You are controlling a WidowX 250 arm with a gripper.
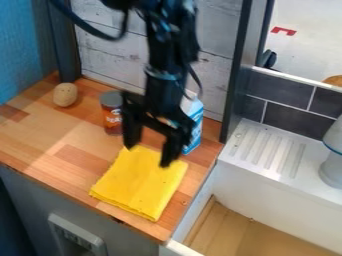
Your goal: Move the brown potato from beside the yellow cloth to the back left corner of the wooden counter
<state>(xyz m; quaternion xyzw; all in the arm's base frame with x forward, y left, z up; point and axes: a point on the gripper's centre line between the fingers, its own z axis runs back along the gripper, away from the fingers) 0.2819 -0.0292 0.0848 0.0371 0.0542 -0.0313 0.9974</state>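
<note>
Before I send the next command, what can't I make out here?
All in the camera view:
- Carton: partly hidden behind the gripper.
- Yellow cloth: one slanted view can't settle whether the fingertips touch it.
- Pale object at right: cut off by the right edge.
- Basin: cut off by the bottom edge.
- Grey panel: details too small.

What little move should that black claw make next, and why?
I'd probably ease the gripper a little lower toward the yellow cloth before closing it. Its fingers are spread apart with nothing between them, and they appear to hang over the cloth's far end.
</note>
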